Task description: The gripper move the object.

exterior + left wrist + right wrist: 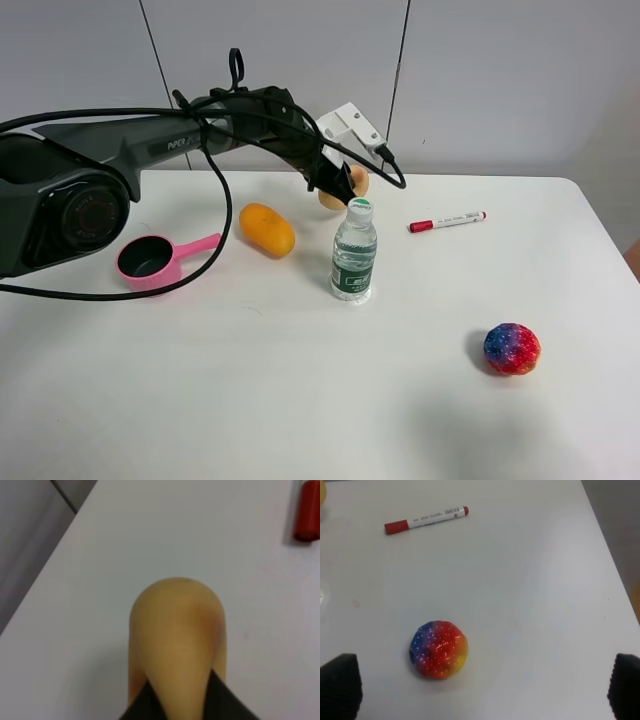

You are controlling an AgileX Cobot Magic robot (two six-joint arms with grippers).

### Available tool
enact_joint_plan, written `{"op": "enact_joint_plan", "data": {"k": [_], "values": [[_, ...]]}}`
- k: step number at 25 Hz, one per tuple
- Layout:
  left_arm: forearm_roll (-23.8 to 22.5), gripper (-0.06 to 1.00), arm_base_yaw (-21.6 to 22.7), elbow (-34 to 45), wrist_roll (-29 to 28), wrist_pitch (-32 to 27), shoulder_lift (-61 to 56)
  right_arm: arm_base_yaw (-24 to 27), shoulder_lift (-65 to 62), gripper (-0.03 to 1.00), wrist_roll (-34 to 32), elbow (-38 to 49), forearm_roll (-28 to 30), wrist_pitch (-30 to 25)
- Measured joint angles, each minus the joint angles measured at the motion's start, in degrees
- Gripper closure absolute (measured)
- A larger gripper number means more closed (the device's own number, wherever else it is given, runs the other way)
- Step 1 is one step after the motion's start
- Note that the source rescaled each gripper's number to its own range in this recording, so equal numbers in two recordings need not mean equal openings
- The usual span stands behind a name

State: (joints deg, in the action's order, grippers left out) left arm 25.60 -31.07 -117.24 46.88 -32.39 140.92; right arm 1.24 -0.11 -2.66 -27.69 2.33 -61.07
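Observation:
The tan potato (357,183) is at the back of the white table (250,400), behind the water bottle. My left gripper (338,180) reaches over from the left, and its black fingers sit on either side of the potato. In the left wrist view the potato (175,630) fills the middle, with the gripper (177,702) closed around its near end and a black fingertip (137,709) pressed against its side. My right gripper (485,690) is open and empty, with its fingertips (340,685) wide apart above the table near the speckled ball.
An orange-yellow mango (267,229) lies left of a clear water bottle (354,250). A pink cup (150,260) sits at the far left. A red-capped marker (447,221) lies right of the potato. A red-blue speckled ball (512,348) is at the front right.

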Motion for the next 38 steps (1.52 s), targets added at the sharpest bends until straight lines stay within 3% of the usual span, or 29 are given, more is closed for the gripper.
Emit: {"op": "enact_joint_plan", "data": {"k": [6, 12, 21, 24, 28, 30, 38], "values": [[1.1, 0.93, 0.0, 0.0, 0.1, 0.5, 0.2, 0.0, 0.0, -0.03, 0.0, 0.0, 0.0, 0.0], [2.1, 0.77, 0.0, 0.0, -0.2, 1.1, 0.2, 0.0, 0.0, -0.03, 0.0, 0.0, 0.0, 0.0], [4.2, 0.73, 0.0, 0.0, -9.2, 2.5, 2.1, 0.0, 0.0, -0.03, 0.0, 0.0, 0.0, 0.0], [4.2, 0.58, 0.0, 0.0, -9.7, 2.6, 2.2, 0.0, 0.0, -0.03, 0.0, 0.0, 0.0, 0.0], [4.4, 0.23, 0.0, 0.0, -9.9, 5.6, 2.2, 0.0, 0.0, -0.03, 0.0, 0.0, 0.0, 0.0], [4.5, 0.12, 0.0, 0.0, -9.9, 6.0, 2.2, 0.0, 0.0, -0.03, 0.0, 0.0, 0.0, 0.0], [4.2, 0.02, -0.6, 0.0, -13.4, 5.7, 1.3, 0.0, 0.0, -0.03, 0.0, 0.0, 0.0, 0.0]]}}
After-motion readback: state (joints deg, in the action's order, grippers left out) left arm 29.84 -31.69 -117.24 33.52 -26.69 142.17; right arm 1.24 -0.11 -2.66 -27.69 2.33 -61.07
